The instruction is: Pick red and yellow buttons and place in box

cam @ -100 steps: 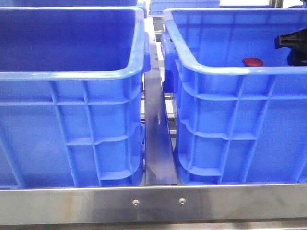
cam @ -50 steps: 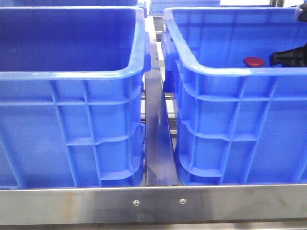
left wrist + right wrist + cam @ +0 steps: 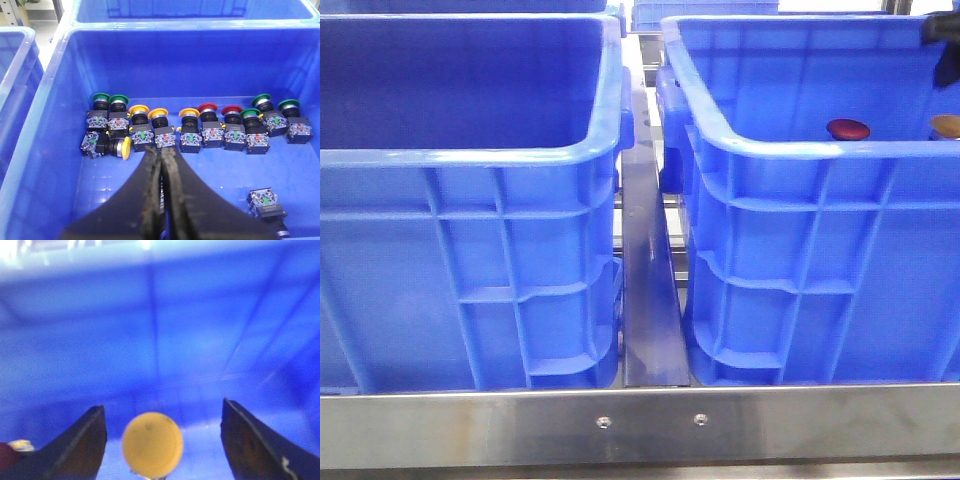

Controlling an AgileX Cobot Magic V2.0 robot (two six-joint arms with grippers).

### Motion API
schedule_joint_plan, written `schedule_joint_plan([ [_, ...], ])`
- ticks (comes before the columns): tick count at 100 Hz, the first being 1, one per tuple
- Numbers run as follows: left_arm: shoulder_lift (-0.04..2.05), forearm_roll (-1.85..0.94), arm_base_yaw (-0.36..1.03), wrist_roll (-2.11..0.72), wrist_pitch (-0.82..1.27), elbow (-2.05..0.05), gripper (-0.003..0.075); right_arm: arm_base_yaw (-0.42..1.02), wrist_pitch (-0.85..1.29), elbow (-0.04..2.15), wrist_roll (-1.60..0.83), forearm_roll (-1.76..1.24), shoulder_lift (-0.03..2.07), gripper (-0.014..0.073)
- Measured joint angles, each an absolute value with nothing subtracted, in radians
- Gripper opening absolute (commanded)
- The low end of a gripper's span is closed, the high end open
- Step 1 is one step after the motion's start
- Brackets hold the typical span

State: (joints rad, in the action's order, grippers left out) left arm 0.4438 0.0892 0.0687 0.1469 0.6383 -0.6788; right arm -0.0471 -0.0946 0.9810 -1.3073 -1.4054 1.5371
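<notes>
Your right gripper (image 3: 162, 440) hangs inside the box (image 3: 760, 140) with its two dark fingers (image 3: 85, 445) spread wide, nothing between them touching either one. The yellow button (image 3: 152, 444) sits in that gap, a smooth round domed cap on the box floor. A sliver of the red button (image 3: 7, 455) shows beside one finger; from the front both caps lie apart, just behind the near rim.

Your left gripper (image 3: 161, 165) points down into another crate (image 3: 50, 125), its tapered black fingers pressed together and holding nothing. Beyond them lies a row of push-button switches (image 3: 200, 127) with green, yellow and red mushroom heads.
</notes>
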Motion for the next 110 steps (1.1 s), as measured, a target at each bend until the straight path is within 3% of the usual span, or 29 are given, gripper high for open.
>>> schedule_joint_plan([
  [65, 0.444, 0.089, 0.069, 0.147, 0.638, -0.679, -0.0019, -0.047, 0.061, 0.660, -1.307, -1.406, 0.779, 0.0491],
  [77, 0.444, 0.089, 0.069, 0.147, 0.638, -0.679, -0.0019, -0.047, 0.063, 0.619, -1.307, -1.406, 0.680, 0.0370],
  [103, 0.444, 0.089, 0.069, 0.147, 0.638, -0.679, -0.0019, -0.047, 0.065, 0.590, -1.310, -1.406, 0.615, -0.0025],
  [110, 0.444, 0.089, 0.069, 0.147, 0.638, -0.679, -0.0019, -0.047, 0.068, 0.590, -1.310, -1.406, 0.615, -0.0071],
])
